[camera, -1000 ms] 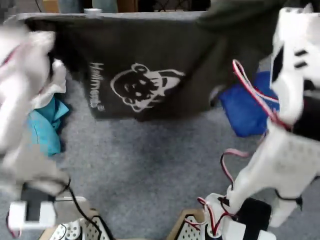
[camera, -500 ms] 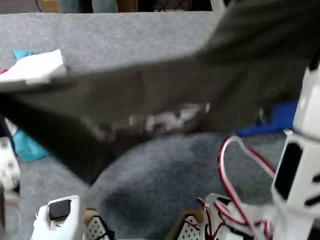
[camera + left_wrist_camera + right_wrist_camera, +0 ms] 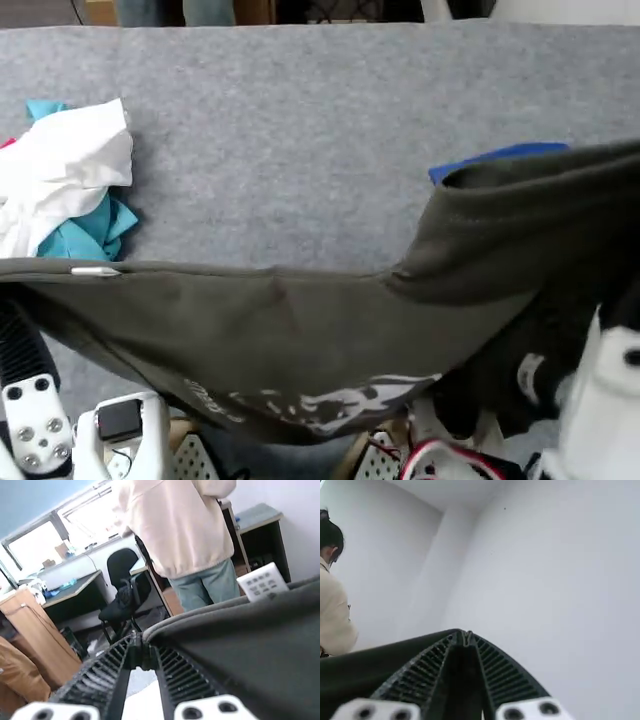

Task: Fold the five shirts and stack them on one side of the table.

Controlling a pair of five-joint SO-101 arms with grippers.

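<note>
A dark grey shirt (image 3: 300,340) with a white print hangs stretched across the near side of the table, held up between the two arms. In the left wrist view my left gripper (image 3: 142,646) is shut on the shirt's hem (image 3: 240,645). My right gripper (image 3: 466,638) is likewise shut on a dark edge of the shirt (image 3: 370,670), raised toward the ceiling. A crumpled white shirt (image 3: 65,170) lies on a teal shirt (image 3: 85,232) at the table's left. A blue shirt (image 3: 495,158) peeks out behind the dark one at the right.
The grey felt table (image 3: 300,130) stretches wide between the left pile and the blue shirt. The arm bases (image 3: 120,430) stand at the near edge under the hanging shirt. A red scrap (image 3: 6,143) shows at the far left edge.
The dark shirt has been lifted from the far side of the table and carried toward the near edge. It now hangs low and stretched in front of the arm bases.
</note>
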